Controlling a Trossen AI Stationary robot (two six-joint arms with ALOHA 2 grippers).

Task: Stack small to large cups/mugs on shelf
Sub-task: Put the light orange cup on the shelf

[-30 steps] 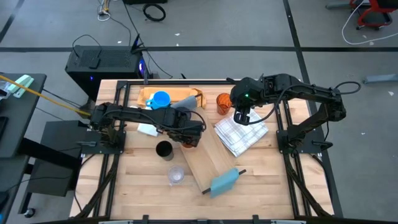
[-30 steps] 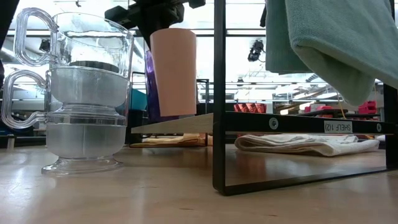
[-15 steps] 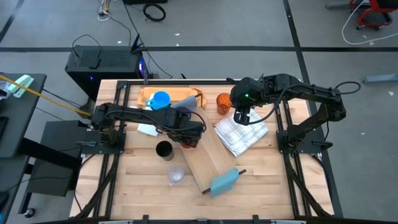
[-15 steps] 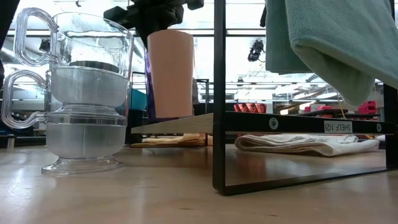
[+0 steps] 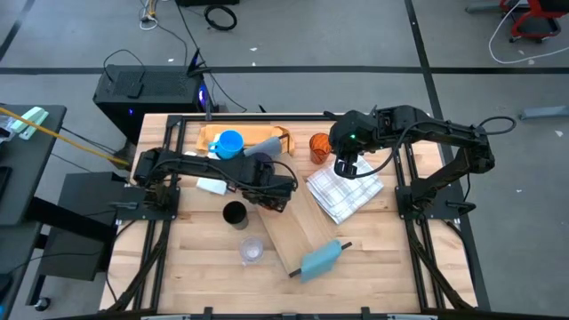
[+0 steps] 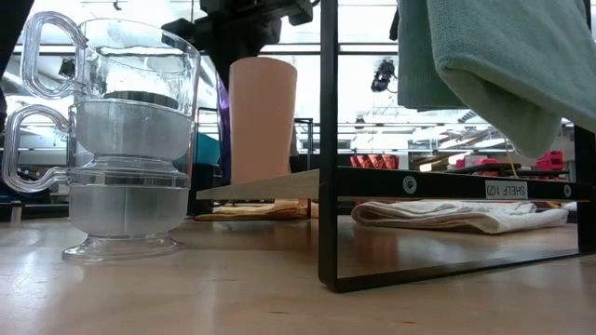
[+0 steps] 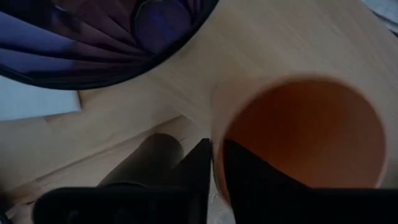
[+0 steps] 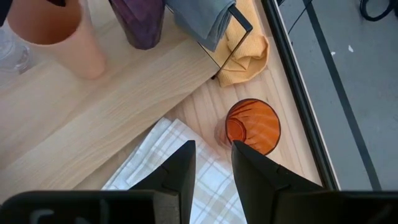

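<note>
Peach cup [image 7: 298,137] stands inside slightly parted left pincer [image 7: 214,165].

Shelf [image 5: 298,233] lies diagonally across the worktop [image 5: 391,267]. Tall cup [image 6: 262,119] stands on its upper end, tumbler [image 8: 138,22] just behind. Checked cloth [image 5: 342,194] right of shelf; ribbed cup [image 8: 252,127] beyond the cloth. Stacked glasses [image 5: 252,250] left of shelf, cup [image 5: 235,214] behind them.

Two dark, jointed arms with black cables; a green light glows on the right arm [image 5: 354,138].
</note>
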